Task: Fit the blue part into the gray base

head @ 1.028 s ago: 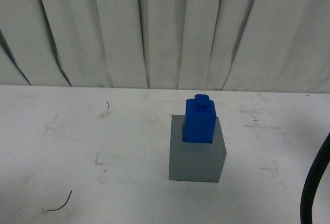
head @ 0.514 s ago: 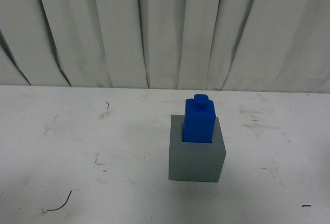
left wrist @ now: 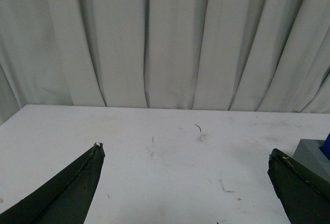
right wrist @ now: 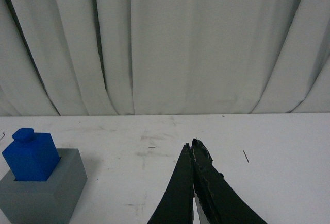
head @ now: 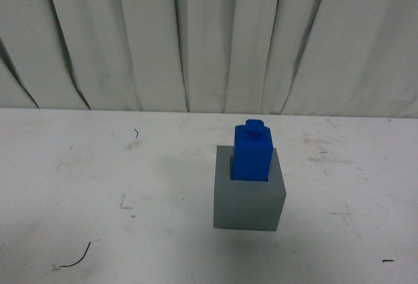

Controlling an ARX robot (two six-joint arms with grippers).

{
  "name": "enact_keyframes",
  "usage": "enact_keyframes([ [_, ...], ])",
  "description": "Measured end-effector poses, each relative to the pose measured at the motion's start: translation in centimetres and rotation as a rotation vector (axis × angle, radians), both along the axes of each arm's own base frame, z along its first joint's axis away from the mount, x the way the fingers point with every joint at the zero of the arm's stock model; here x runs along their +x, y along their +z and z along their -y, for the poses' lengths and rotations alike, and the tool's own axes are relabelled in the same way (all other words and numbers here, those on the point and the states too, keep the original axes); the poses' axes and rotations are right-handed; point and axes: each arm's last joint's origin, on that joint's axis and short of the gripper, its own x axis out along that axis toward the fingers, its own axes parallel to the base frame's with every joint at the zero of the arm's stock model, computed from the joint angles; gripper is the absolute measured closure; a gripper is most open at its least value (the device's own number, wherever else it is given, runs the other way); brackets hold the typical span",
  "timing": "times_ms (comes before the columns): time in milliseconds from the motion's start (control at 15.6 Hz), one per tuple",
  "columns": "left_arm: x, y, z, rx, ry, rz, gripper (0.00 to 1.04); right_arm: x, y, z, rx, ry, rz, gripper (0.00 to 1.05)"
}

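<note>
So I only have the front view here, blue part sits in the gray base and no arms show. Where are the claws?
Observer: The right claw is shut and empty, hovering over the table apart from the gray base.
Operator: And the left one?
Observer: The left claw is spread wide open, nothing between its fingers.
Operator: Is it near the blocks?
Observer: The gray base's corner shows beside one finger; the blue part barely peeks in at the picture's edge.

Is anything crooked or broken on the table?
Nothing looks broken or spilled. The blue part stands upright in the gray base, sitting toward the right side of the recess so a dark gap shows on its left. The white table only has scuffs and a few thin dark threads.
</note>
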Motion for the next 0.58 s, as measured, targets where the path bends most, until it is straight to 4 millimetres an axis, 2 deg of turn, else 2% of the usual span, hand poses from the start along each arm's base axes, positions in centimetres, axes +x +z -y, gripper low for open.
enact_keyframes([
  [578, 0.0, 0.0, 0.0, 0.000, 0.000, 0.000, 0.07, -2.0, 0.3, 0.0, 0.000, 0.000, 0.004, 1.03],
])
